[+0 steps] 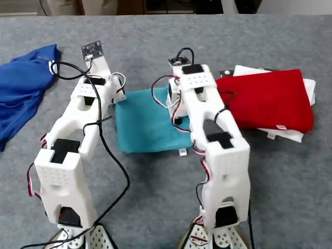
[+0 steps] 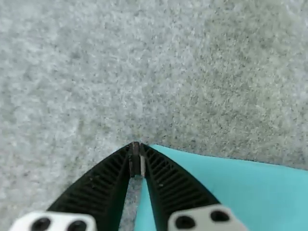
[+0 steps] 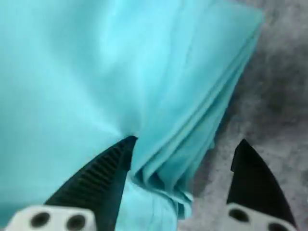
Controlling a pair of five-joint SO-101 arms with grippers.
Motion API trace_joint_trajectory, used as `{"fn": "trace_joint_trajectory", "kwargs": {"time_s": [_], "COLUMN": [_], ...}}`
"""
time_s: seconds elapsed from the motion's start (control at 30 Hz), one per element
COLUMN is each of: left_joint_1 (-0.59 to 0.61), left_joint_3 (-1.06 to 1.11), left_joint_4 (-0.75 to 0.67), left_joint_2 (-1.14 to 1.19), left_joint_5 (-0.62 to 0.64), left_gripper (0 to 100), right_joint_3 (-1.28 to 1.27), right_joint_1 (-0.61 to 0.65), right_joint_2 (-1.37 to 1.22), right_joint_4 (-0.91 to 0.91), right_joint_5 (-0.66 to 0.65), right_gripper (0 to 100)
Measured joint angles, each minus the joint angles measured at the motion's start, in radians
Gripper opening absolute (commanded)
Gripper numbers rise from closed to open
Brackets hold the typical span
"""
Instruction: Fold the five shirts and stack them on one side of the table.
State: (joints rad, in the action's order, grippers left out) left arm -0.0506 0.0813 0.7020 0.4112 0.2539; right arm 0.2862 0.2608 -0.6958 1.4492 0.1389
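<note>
Right end effector (image 3: 186,141) is spread wide, fingers straddling the folded edge of the teal shirt (image 3: 72,72), several layers bunched between them, nothing pinched yet. Left end effector (image 2: 135,156) is pressed together w/ tips right at the shirt's far-left corner; can't tell if any cloth is caught between them.

Teal shirt lies folded, mid worktop (image 1: 155,207), between both arms. Red shirt (image 1: 270,98) sits folded on top of the white shirt (image 1: 293,136) by the right edge. Blue shirt (image 1: 23,88) is loose and unfolded at the far-left corner.

Risks, as I judge them:
- If you close the right fingers on just the top layers, the fold prob opens on lift.
- If the left tips hold no fabric, you lift one side only, so the shirt skews or unfolds.
- Dragging teal toward the right edge could shove the red/white stack.

Views: high view gives you layout and stack position. Right wrist view gives the layer detail at the edge. Left wrist view gives the tip-to-corner relation.
</note>
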Motion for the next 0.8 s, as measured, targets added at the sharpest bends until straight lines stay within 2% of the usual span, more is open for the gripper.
{"fn": "trace_joint_trajectory", "kwargs": {"time_s": [0.07,0.23,0.43,0.7,0.8], "left_joint_1": [0.0,0.0,0.0,0.012,0.091], "left_joint_3": [0.0,0.0,0.0,0.0,0.0], "left_joint_4": [0.0,0.0,0.0,0.005,0.025], "left_joint_2": [0.0,0.0,0.0,0.0,0.0], "left_joint_5": [0.0,0.0,0.0,0.006,0.117], "left_gripper": [2,2,2,2,2], "right_joint_3": [0.06,0.175,0.203,0.358,0.463], "right_joint_1": [0.002,0.003,-0.003,-0.005,-0.014], "right_joint_2": [-0.043,-0.106,-0.123,-0.124,-0.104], "right_joint_4": [0.046,0.114,0.124,0.233,0.285], "right_joint_5": [0.0,0.0,0.0,0.0,0.0], "right_gripper": [27.8,2.7,1.6,0.2,0.2]}}
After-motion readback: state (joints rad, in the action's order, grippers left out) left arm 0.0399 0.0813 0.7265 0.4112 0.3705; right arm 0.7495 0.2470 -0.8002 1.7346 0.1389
